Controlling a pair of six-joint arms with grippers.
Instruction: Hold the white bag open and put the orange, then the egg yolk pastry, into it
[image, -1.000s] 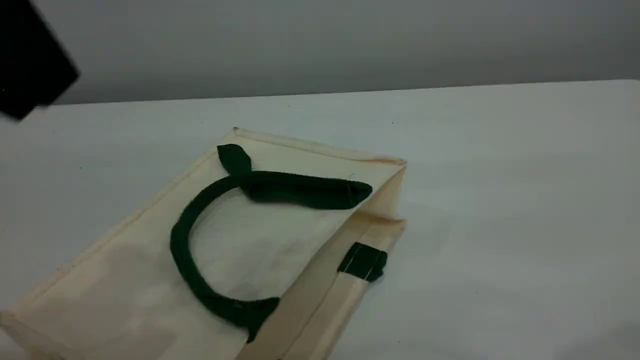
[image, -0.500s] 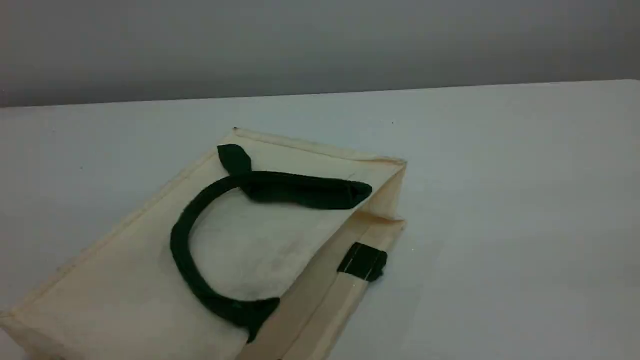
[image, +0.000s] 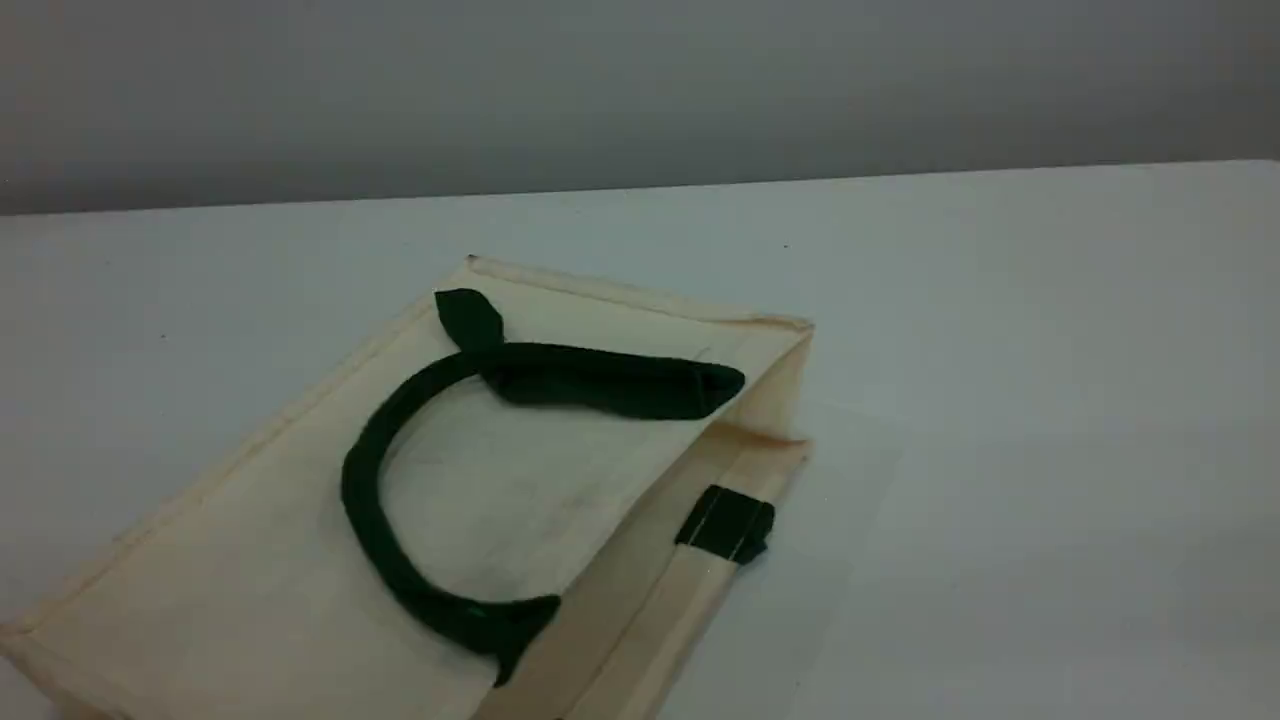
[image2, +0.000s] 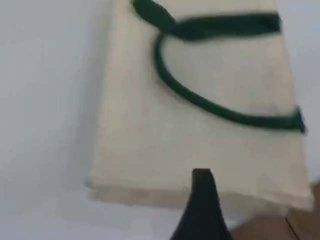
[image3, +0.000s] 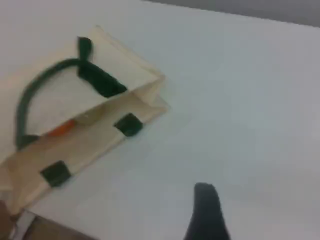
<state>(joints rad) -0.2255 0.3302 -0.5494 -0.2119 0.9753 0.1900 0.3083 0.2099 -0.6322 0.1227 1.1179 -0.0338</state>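
The white bag (image: 250, 580) lies flat on the table, its mouth towards the right. Its dark green handle (image: 358, 500) curls over the upper side, and a green patch (image: 728, 524) sits at the rim. The bag (image2: 200, 145) fills the left wrist view, beyond the left gripper's fingertip (image2: 202, 200). In the right wrist view the bag (image3: 65, 95) lies far left of the right gripper's fingertip (image3: 206, 210). A sliver of the orange (image3: 62, 129) shows inside the mouth gap. The egg yolk pastry is hidden. Both grippers are outside the scene view, open and holding nothing.
The white table (image: 1000, 400) stretches right of the bag, with its far edge against a grey wall (image: 640, 90). A brown surface (image2: 300, 227) shows past the table's near edge, close to the near corner of the bag's mouth.
A dark arm part at the scene view's top left a second ago has left the frame. The bag has not moved.
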